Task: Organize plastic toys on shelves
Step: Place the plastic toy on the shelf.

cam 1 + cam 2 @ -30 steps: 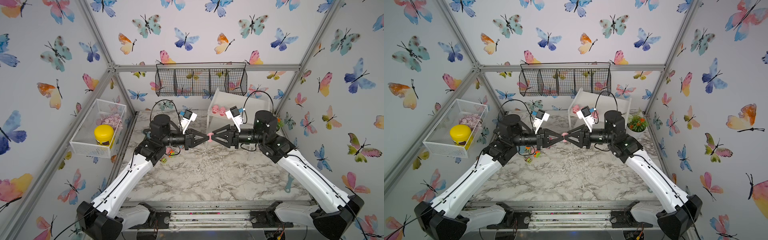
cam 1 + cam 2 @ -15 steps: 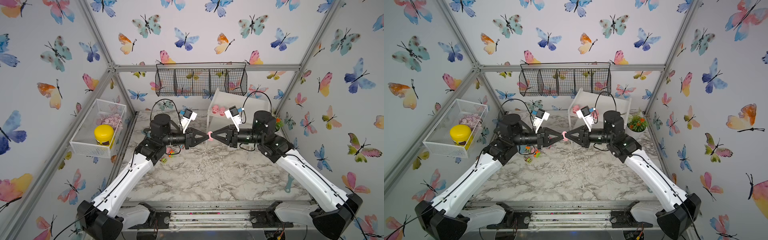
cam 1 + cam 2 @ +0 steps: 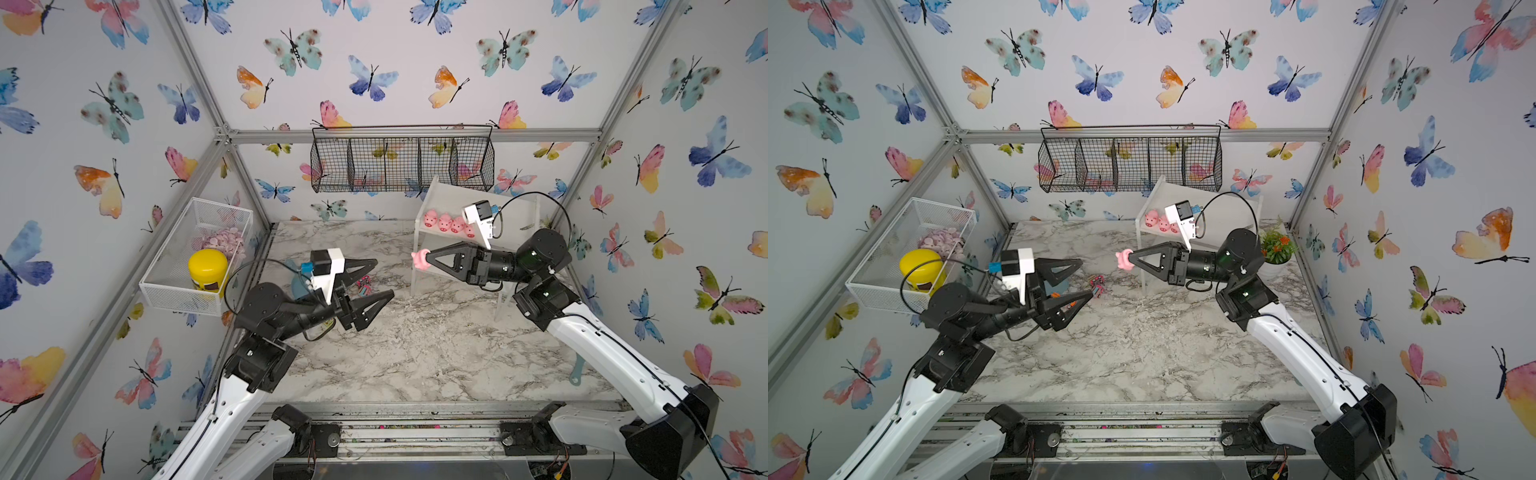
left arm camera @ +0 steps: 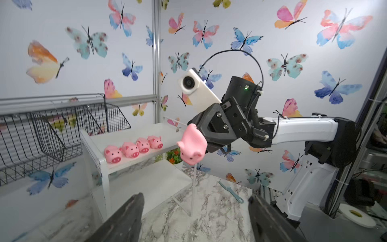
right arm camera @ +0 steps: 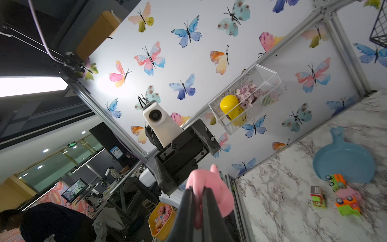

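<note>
My right gripper (image 3: 428, 258) is shut on a glossy pink pig (image 3: 420, 259), held in the air just left of the white shelf unit (image 3: 515, 216). The right wrist view shows the pig (image 5: 209, 184) pinched between the black fingers. Several more pigs (image 4: 130, 149) stand in a row on the upper board (image 4: 167, 134). My left gripper (image 3: 384, 277) hangs open and empty to the left of the pig, well apart from it. Small toy trucks (image 5: 318, 197) lie on the marble; one shows beside the left fingers in a top view (image 3: 365, 286).
A blue pan-shaped dish (image 5: 343, 161) lies by the trucks. A white mesh basket (image 3: 195, 253) with a yellow jar (image 3: 208, 268) hangs on the left wall, a black wire basket (image 3: 401, 160) on the back wall. A potted plant (image 3: 1277, 245) stands right of the shelf, a teal comb (image 4: 231, 191) near it.
The two grippers met at the pig. The right one shut on it, the left one opened, let go and drew back to the left. The right arm rose a little.
</note>
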`<state>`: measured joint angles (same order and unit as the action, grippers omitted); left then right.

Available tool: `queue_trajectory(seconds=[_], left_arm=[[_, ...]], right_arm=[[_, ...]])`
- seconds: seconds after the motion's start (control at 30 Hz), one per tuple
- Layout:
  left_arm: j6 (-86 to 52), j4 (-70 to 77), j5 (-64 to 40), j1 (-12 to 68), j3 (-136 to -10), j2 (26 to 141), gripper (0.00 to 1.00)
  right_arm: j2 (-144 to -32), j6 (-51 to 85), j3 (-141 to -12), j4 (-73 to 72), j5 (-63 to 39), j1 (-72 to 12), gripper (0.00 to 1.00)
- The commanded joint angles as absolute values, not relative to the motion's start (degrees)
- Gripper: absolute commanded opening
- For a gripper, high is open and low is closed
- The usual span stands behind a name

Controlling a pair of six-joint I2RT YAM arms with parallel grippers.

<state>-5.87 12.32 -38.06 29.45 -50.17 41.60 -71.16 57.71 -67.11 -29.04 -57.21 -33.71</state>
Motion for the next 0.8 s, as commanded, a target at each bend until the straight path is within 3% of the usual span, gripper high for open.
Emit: queue_trajectory(seconds=[0.0, 0.2, 0.6, 0.77], left_arm=[[11.58, 20.04, -37.43, 30.42, -46.81, 40.34, 0.84], [18.65, 16.55, -31.5, 33.42, -52.71, 45.43, 0.77], [18.49, 21.64, -32.96, 40.08, -57.02, 53.98, 0.55], [17.39, 21.71, -32.64, 40.12, -57.92, 55.0, 0.51]], right_arm=[[-71.96, 66.97, -66.88, -40.94, -60.35, -33.53, 0.09], [-73.17, 68.72, -67.41, -42.1, -61.43, -33.49, 0.09], [-73.49, 67.74, -67.85, -40.53, -61.61, -33.49, 0.1], [-73.76, 67.15, -67.85, -39.81, -62.04, -33.49, 0.1]])
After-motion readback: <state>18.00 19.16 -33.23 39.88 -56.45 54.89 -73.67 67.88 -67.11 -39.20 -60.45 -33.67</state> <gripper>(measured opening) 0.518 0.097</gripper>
